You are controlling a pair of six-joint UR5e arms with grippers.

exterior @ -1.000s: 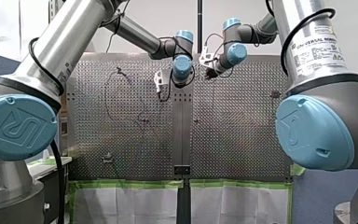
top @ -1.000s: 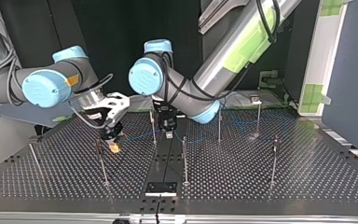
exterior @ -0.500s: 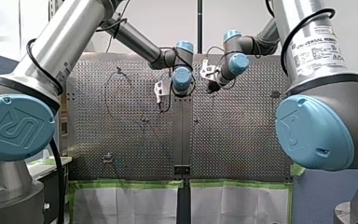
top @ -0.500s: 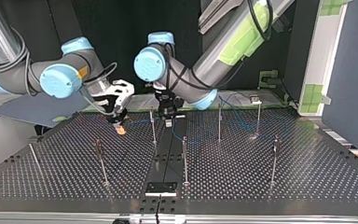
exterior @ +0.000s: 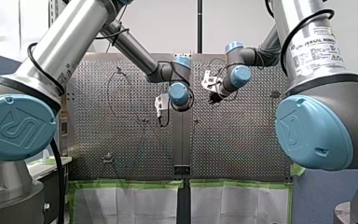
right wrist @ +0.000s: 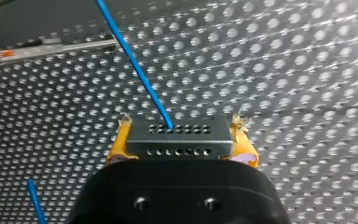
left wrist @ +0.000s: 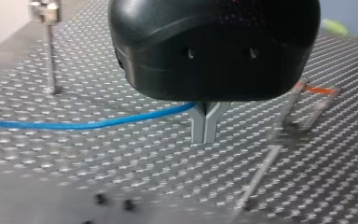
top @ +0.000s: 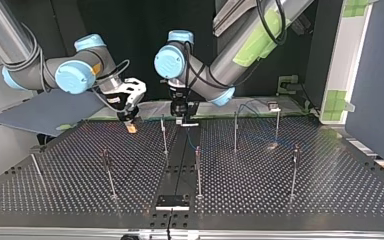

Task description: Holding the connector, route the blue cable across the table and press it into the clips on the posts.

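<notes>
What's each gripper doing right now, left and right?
Left gripper: closed, with the blue cable caught at its fingers' base.
Right gripper: closed on the connector, yellow pads either side.

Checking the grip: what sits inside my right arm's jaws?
A dark connector with rows of holes, between yellow pads; the blue cable leaves its front face. Its rear is covered by the black housing.

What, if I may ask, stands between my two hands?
In the top view, one thin upright post, between my right hand and my left hand.
</notes>
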